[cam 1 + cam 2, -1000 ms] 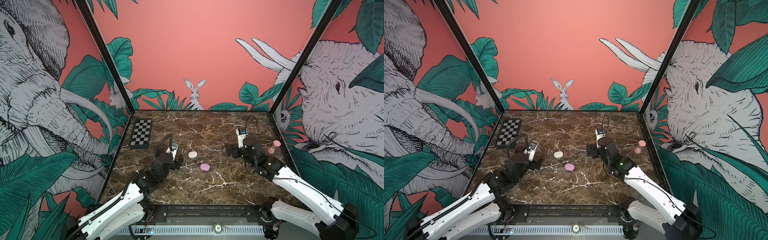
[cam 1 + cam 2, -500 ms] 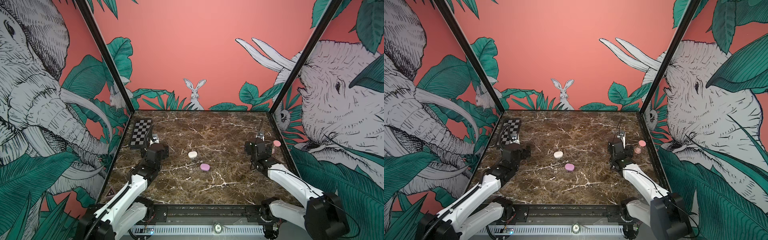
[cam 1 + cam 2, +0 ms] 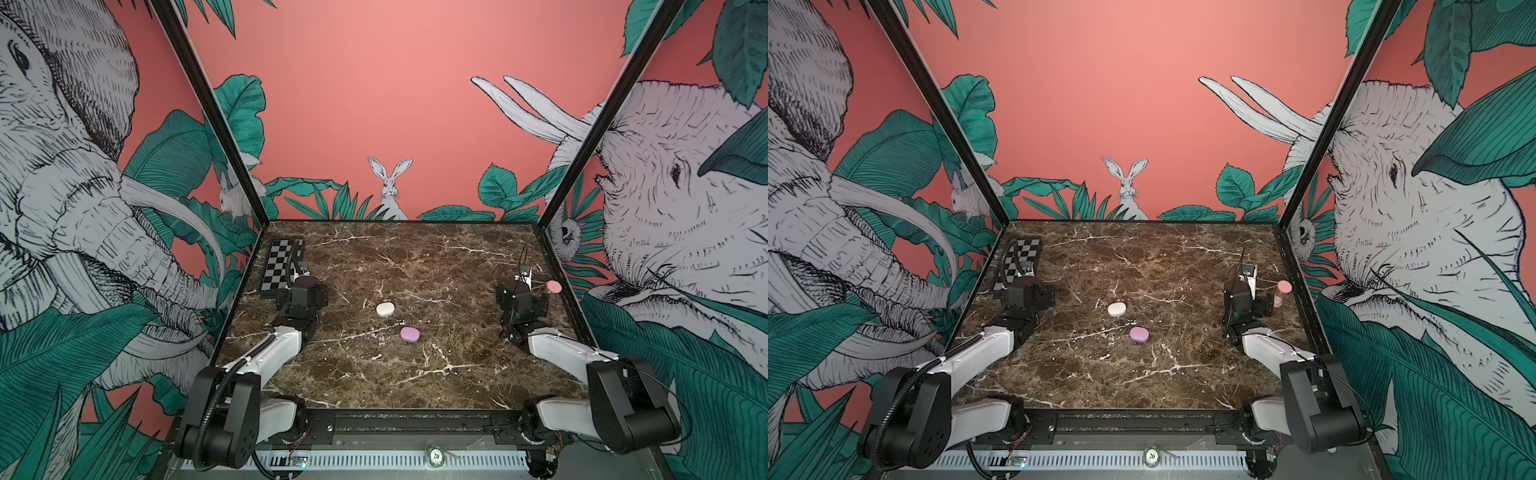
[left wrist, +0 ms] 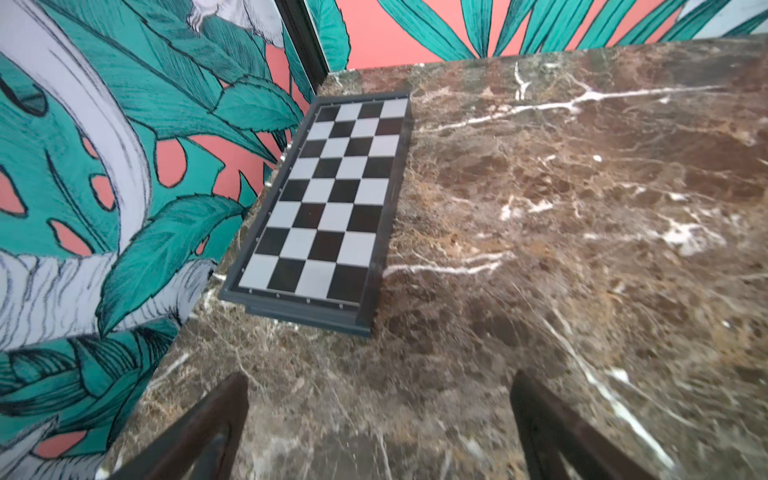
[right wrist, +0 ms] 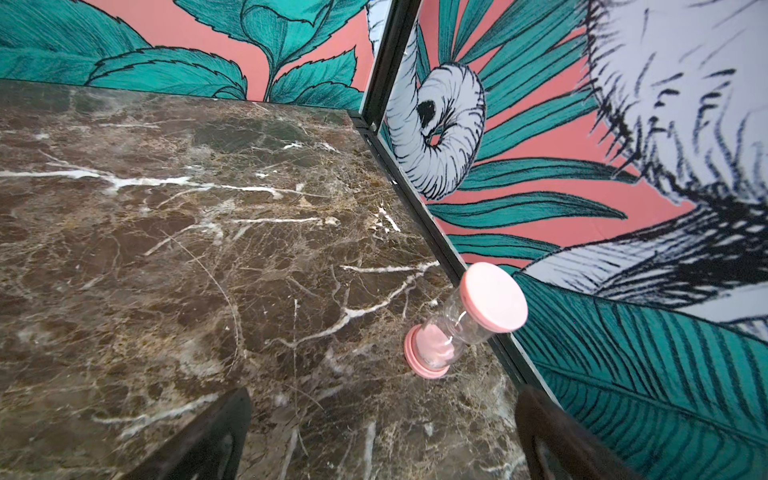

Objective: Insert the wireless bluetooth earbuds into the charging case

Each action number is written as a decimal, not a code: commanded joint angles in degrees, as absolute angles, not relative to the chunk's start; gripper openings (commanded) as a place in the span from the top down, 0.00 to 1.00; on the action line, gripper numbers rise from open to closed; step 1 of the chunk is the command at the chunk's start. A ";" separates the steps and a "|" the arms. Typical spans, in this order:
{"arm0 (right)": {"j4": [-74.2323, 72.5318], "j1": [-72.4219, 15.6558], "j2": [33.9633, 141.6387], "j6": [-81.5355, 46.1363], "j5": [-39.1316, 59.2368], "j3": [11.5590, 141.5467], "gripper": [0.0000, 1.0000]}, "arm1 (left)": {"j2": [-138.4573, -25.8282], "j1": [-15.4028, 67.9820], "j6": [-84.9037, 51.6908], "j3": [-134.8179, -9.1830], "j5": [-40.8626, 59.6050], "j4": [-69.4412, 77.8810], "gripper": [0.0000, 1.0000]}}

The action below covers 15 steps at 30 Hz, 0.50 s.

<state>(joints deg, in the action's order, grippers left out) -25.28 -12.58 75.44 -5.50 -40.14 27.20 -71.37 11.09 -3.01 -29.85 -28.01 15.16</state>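
Note:
Two shut oval cases lie mid-table in both top views: a white charging case [image 3: 385, 309] [image 3: 1116, 309] and, nearer the front, a lilac charging case [image 3: 409, 334] [image 3: 1139, 335]. The earbuds are out of view. My left gripper [image 3: 302, 297] [image 4: 379, 376] is open over bare marble at the left, well apart from the cases, with nothing between its fingers. My right gripper [image 3: 523, 301] [image 5: 384, 391] is open at the right side, also holding nothing. Neither wrist view shows a case.
A black-and-white chessboard [image 3: 280, 268] [image 4: 332, 199] lies against the left wall, just beyond the left gripper. A pink hourglass [image 3: 552, 287] [image 5: 461, 324] stands by the right wall, close to the right gripper. Patterned walls enclose the marble table [image 3: 415, 374].
Both arms have swung away from the middle, the left toward the chessboard, the right toward the hourglass. Both grippers stayed open. The two cases have not moved.

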 commanded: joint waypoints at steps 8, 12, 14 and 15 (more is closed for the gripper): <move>-39.86 -9.49 78.55 -1.74 -36.04 24.47 0.02 | -81.64 7.62 4.69 -26.54 -21.68 37.55 0.01; -40.77 -9.31 78.39 -1.60 -35.35 23.88 0.02 | -85.68 6.82 4.08 -24.94 -22.41 44.95 0.01; -41.15 -9.23 78.61 -1.58 -35.01 23.83 0.02 | -86.63 5.84 4.70 -26.22 -17.72 43.16 0.01; -41.46 -9.17 78.67 -1.57 -34.83 23.81 0.02 | -87.05 5.18 4.93 -25.78 -15.16 44.40 0.01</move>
